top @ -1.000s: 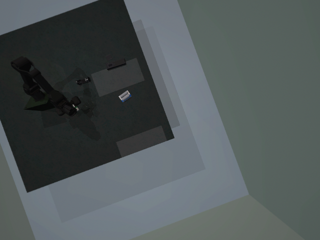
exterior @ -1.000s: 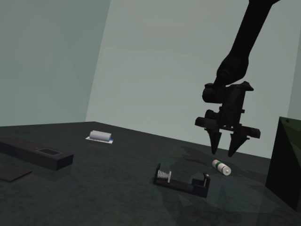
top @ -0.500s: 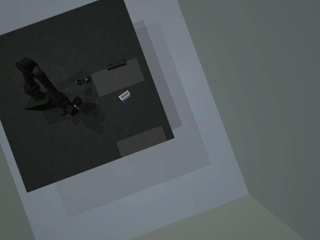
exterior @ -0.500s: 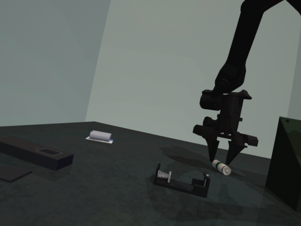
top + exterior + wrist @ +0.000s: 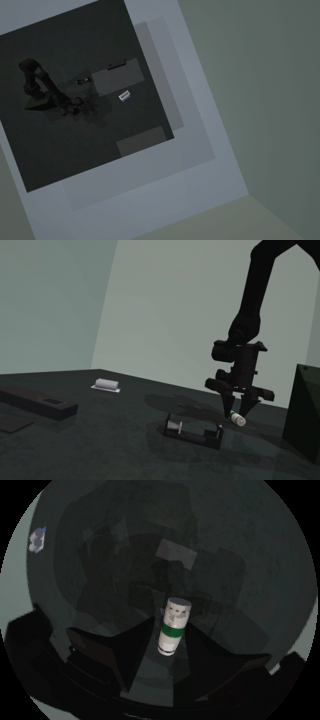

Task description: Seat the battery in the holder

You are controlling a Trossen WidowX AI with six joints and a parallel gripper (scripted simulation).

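From overhead the scene is dim; the black arm (image 5: pixel 49 82) reaches out from its green base (image 5: pixel 41 103) over the dark bench (image 5: pixel 64 155), and its gripper (image 5: pixel 89 107) is lost in shadow, so the battery cannot be made out there; the holder (image 5: pixel 83 81) lies a little way off, and farther out sit a pale roll on a blue-edged card (image 5: pixel 125 96) and a long black bar (image 5: pixel 116 63). From the side things read better: the fingers (image 5: pixel 228 401) point straight down, their tips at bench level on either side of the battery (image 5: pixel 237 418), a white cylinder with a green band lying on its side on the bench, one end facing the camera; the near fingertip looks to be touching it, the other sits close beside it. They are only part-way spread, and I cannot tell whether they are pinching it yet. The battery is just behind the far end of the holder (image 5: pixel 192 436) and outside it; the holder's slot is bare, its spring (image 5: pixel 174 426) at the opposite end. Looking down from the wrist, the battery (image 5: pixel 172 628) lies lengthwise between the two dark fingers – up against the right one, with a gap on the left, its green band about midway along.
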